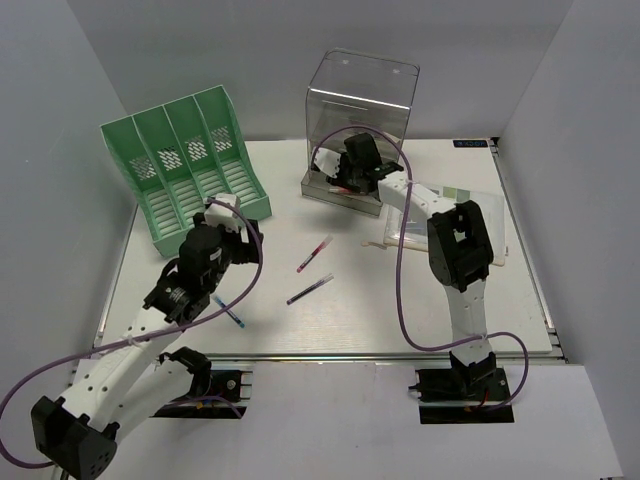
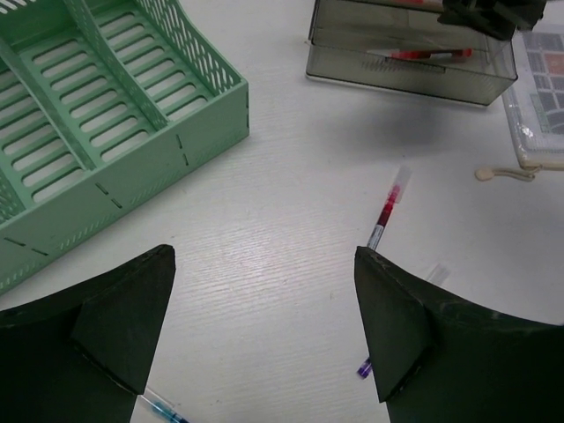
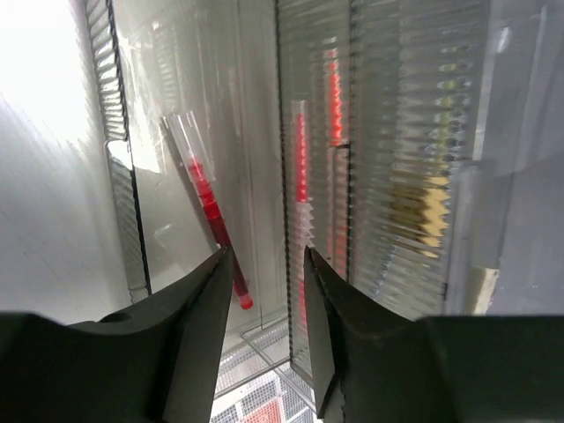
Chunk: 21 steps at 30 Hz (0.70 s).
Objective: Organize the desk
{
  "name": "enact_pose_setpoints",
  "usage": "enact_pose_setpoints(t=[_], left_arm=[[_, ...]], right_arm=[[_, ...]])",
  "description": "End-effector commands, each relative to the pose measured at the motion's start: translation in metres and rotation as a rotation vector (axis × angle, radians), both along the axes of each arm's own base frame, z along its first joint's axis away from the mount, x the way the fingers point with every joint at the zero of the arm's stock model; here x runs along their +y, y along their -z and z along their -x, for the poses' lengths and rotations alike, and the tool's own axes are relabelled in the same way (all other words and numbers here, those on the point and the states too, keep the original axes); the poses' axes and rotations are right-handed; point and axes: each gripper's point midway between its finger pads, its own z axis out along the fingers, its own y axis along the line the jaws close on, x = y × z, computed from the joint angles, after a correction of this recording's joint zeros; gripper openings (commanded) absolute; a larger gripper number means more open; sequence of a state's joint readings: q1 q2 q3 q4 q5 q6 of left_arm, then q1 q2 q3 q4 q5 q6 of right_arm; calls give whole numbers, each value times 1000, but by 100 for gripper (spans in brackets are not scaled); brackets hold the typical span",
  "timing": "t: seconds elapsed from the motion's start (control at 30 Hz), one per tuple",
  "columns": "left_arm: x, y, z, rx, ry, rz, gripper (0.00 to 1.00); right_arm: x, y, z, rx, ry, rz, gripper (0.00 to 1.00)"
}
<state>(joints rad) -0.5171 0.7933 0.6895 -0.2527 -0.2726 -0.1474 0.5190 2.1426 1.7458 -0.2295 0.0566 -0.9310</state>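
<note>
The white desk (image 1: 400, 310) holds three loose pens: a red one (image 1: 315, 253), a purple one (image 1: 310, 289) and a blue one (image 1: 228, 313). My left gripper (image 1: 230, 222) hangs open and empty over bare desk beside the green rack. In the left wrist view (image 2: 264, 326) the red pen (image 2: 389, 207) lies ahead of the right finger. My right gripper (image 1: 347, 180) is at the pulled-out clear drawer (image 1: 340, 192). In the right wrist view (image 3: 269, 264) its jaws stand narrowly apart, astride the drawer's ribbed wall (image 3: 284, 176). A red pen (image 3: 210, 216) lies inside.
A green slotted file rack (image 1: 185, 165) stands at the back left. A clear drawer box (image 1: 362, 95) stands at the back centre. Papers (image 1: 470, 215) lie under the right arm, with a beige strip (image 1: 375, 243) beside them. A silver rail (image 1: 330, 358) runs along the near edge.
</note>
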Motion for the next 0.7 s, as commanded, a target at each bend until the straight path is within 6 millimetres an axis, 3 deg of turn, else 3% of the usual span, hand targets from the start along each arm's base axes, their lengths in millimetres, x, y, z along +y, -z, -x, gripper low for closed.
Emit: enact_pose_setpoints(t=[0.0,0.07,0.1,0.13,0.17,0.2,0.23,0.27,0.3,0.33,0.37,0.43,0.47,0.6,0.67], left_arm=[[-13,14,0,40,46,21,92],[-22,22,-1,82,55,55,85],[-27,24,0,115,46,109,80],[-34,26,2,156,76,153,67],[-35,37,7,218,68,165,57],[-37,37,9,265,22,233,42],[-38,42,15,309,0,257,30],[-31,54,25,373,-44,247,26],[-26,57,29,397,-82,261,25],[-22,60,34,436,-146,306,26],[-10,70,42,479,-219,287,36],[-2,70,49,531,-320,320,46],[8,77,60,577,-385,289,56],[38,98,73,670,-659,252,67],[44,116,81,741,-725,183,67]], right_arm=[[7,-45,-7,-56,14,-83,44],[4,-62,1,-37,42,-129,41],[12,-72,12,2,14,-190,33],[12,-70,32,119,62,-272,27],[27,-100,62,199,-22,-400,19],[28,-92,91,319,-38,-455,4],[30,-90,116,417,-52,-512,0],[27,-115,144,478,-45,-618,0],[32,-117,172,564,-91,-681,0],[23,-81,200,687,-54,-682,0],[22,-88,220,710,-78,-713,0],[15,-76,244,797,-69,-738,0],[7,-64,259,821,-68,-729,5],[-13,-61,273,756,-83,-726,41],[-21,-68,273,707,-87,-747,45]])
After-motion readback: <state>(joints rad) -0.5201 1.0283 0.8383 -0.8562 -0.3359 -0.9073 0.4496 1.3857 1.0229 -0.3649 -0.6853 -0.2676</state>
